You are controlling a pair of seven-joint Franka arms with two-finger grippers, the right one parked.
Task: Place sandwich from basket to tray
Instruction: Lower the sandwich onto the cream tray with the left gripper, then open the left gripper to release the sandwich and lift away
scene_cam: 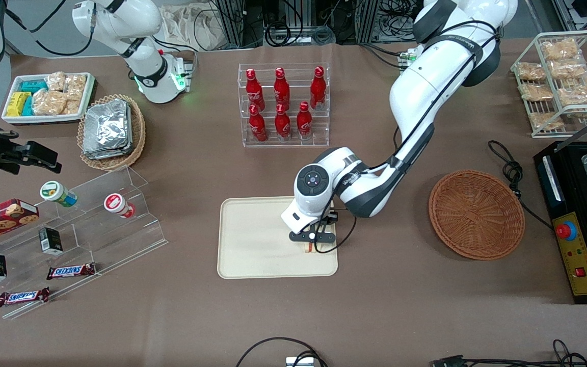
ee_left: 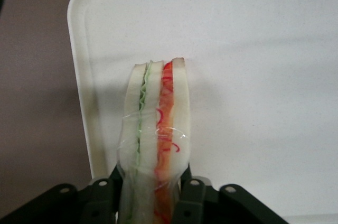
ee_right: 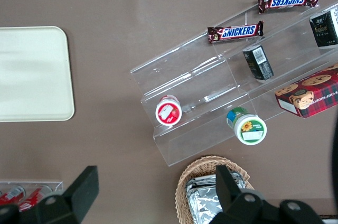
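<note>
The hand (scene_cam: 312,243) is opening around the sandwich (ee_left: 155,134), over the tray (scene_cam: 252,239) near its edge toward the working arm; the basket (scene_cam: 477,214) stands empty. Open the fingers fully, then draw the hand away.

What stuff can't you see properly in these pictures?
- Sandwich: in the front view the gripper and the wrist hide nearly all of it; whether it touches the tray cannot be told.
- Sandwich's lower end: in the left wrist view the picture's edge cuts it off between the fingers.
- Basket: shows in the front view only.
</note>
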